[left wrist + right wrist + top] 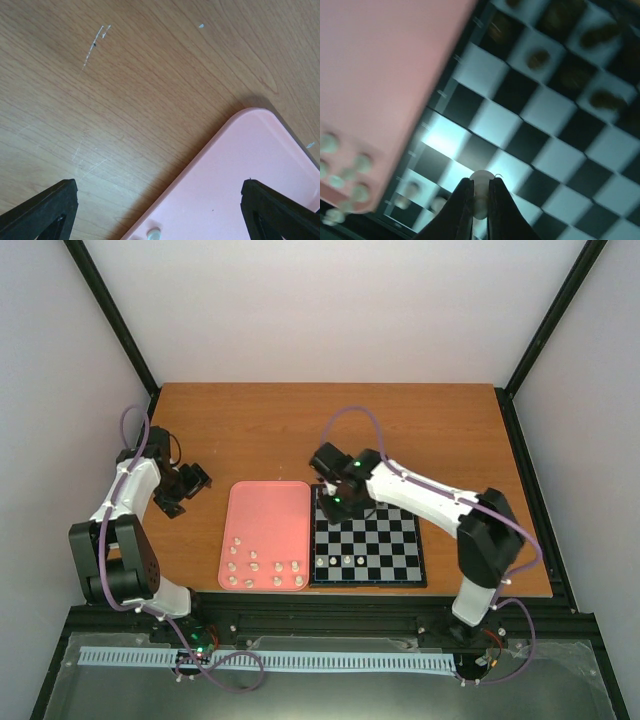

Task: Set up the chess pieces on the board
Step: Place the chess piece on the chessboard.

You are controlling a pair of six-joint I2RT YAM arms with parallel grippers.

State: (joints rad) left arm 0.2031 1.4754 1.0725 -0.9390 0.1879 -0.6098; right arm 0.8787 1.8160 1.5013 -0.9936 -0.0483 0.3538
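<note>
The board [385,550] lies right of centre, with a few cream-white chess pieces [347,560] on its near rows. Several more cream pieces [262,573] lie at the near end of the pink tray [268,505]. My right gripper [338,502] hovers over the board's far left part and is shut on a cream-white chess piece [480,192], held above the squares [492,120]. Dark pieces [538,58] stand blurred on the far rows. My left gripper [190,480] is open over bare wood left of the tray, its fingertips [45,207] wide apart; one cream piece [153,232] shows on the tray.
The pink tray's corner [260,150] lies just right of my left gripper. The wooden table [250,430] spreads behind the tray and board. Black frame posts stand at the table's far corners.
</note>
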